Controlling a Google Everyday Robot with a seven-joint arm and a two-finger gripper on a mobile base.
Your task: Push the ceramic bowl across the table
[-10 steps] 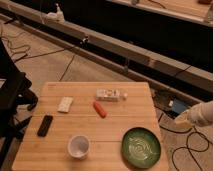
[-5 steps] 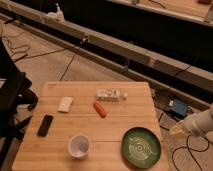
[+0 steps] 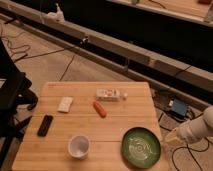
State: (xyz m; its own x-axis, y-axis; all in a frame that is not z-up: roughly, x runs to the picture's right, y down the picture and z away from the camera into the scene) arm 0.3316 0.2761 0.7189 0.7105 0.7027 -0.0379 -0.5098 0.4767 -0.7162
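Observation:
The ceramic bowl (image 3: 141,147), a wide dark-green dish with a pale spiral inside, sits on the light-wood table (image 3: 120,122) near its front right corner. My white arm reaches in from the right edge of the view. Its gripper (image 3: 171,137) is shut and hangs just off the table's right edge, a short way right of the bowl's rim and apart from it. Nothing is held in it.
On the table are a white cup (image 3: 79,146) at the front, a black remote (image 3: 45,125) at the left, a white packet (image 3: 65,104), an orange carrot-like item (image 3: 100,108) and a pale box (image 3: 110,94). A black chair (image 3: 12,97) stands to the left; cables and a blue box (image 3: 178,106) lie on the floor to the right.
My arm and gripper have come lower and nearer the front, closing in on the bowl's right side. The bowl and the other items have not moved.

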